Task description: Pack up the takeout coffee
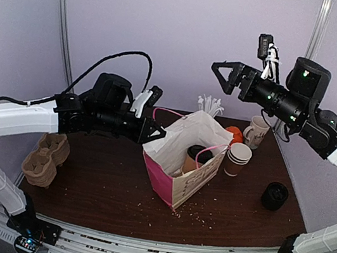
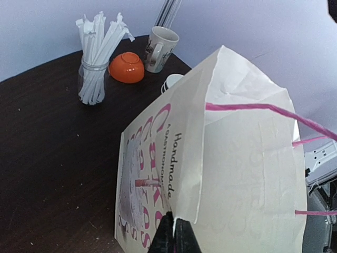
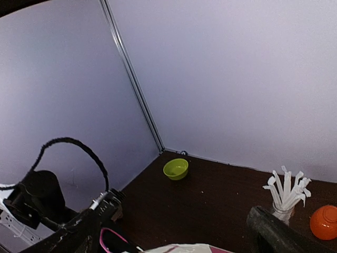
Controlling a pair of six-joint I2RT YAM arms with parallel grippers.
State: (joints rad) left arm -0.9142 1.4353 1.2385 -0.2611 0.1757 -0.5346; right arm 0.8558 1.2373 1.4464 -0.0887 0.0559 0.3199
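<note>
A takeout coffee (image 1: 194, 158), a brown paper cup with a dark lid, stands inside the pink and white paper bag (image 1: 179, 179). My left gripper (image 1: 158, 133) is shut on the bag's left rim. In the left wrist view its black jaws (image 2: 174, 234) pinch the bag's (image 2: 242, 174) paper edge. A stack of brown cups with white rims (image 1: 238, 158) stands just right of the bag. My right gripper (image 1: 220, 77) hangs open and empty high above the bag's far side. One of its fingers (image 3: 274, 232) shows low in the right wrist view.
Behind the bag stand a jar of wrapped straws (image 1: 209, 105), an orange bowl (image 1: 235, 134) and a cream mug (image 1: 257, 132). A black round object (image 1: 275, 196) sits at the right. Cardboard cup carriers (image 1: 46, 158) lie at the left. A green bowl (image 3: 176, 169) sits in the far corner.
</note>
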